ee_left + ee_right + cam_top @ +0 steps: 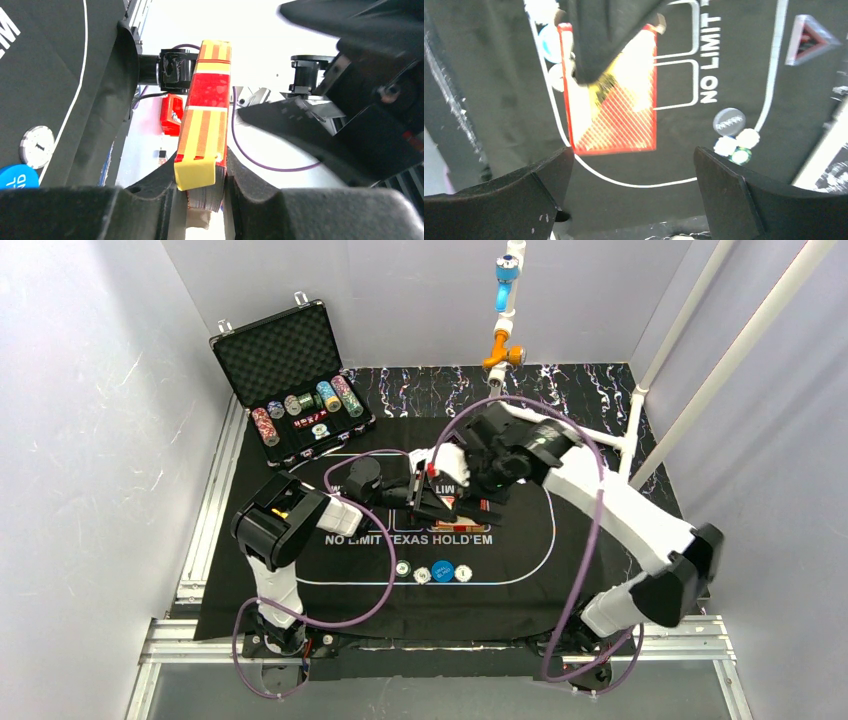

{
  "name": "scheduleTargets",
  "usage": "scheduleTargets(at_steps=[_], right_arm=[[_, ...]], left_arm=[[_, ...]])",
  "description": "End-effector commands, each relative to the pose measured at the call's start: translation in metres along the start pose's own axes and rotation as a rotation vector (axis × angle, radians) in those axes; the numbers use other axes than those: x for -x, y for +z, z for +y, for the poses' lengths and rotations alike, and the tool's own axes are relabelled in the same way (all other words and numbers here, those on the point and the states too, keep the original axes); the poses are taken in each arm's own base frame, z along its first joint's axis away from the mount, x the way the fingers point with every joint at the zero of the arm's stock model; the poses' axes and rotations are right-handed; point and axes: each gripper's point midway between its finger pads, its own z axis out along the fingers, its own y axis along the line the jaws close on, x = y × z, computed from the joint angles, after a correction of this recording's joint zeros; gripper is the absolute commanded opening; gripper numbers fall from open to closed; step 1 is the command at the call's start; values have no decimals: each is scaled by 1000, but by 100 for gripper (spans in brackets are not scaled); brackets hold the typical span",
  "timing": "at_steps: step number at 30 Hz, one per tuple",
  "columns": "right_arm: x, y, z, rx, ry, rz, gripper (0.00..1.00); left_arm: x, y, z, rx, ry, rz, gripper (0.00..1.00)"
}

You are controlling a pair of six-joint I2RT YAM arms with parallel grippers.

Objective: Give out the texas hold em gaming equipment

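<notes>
My left gripper (204, 181) is shut on the deck (206, 112), a stack of cards in a red and yellow striped sleeve that stands on edge between its fingers. In the top view the left gripper (425, 498) holds the deck (445, 506) over the middle of the mat. My right gripper (634, 172) hangs just above it, open, with nothing between its fingers. From there the deck (619, 117) shows its red striped back. Round buttons (443, 571) lie in a row near the mat's front line, and they show as the buttons (729, 122) on the left in the right wrist view.
The black mat (520, 540) printed "NO LIMIT TEXAS HOLD'EM" covers the table. An open black foam-lined case (280, 355) stands at the back left with rows of striped poker chips (300, 405). A white pole with blue and orange fittings (505, 310) rises at the back.
</notes>
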Motion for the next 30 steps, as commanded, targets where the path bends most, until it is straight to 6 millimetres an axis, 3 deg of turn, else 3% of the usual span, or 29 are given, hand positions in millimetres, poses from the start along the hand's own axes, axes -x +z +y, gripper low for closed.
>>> scheduleTargets(at_steps=[1,5,7,12,16,18,19,21,24,27,30], right_arm=[[22,-69,-26,-231,10,-233,98],[31,-121,-40,-438,59,-354,98],[33,-133,-40,-480,130,-402,98],[28,-111,-37,-457,309,-461,98],[34,-87,-23,-318,442,-515,100],[41,-86,-17,-258,458,-527,100],[44,-94,-15,-244,473,-526,100],[41,-104,-15,-200,505,-524,100],[41,-124,-31,-161,602,-571,100],[36,-120,-49,-172,736,-556,100],[34,-112,-39,-48,748,-561,100]], left_arm=[[-5,-14,-21,-22,114,36,0],[-2,-16,-30,-6,145,36,0],[2,-21,-32,3,143,10,0],[29,-51,-38,58,137,-106,0],[33,-59,-43,167,255,-128,0],[38,-63,-40,253,322,-144,0],[40,-70,-30,347,307,-169,0],[48,-77,-34,418,401,-177,0],[40,-79,-40,396,488,-152,0],[26,-75,-50,315,453,-135,0],[9,-70,-65,221,453,-120,0]])
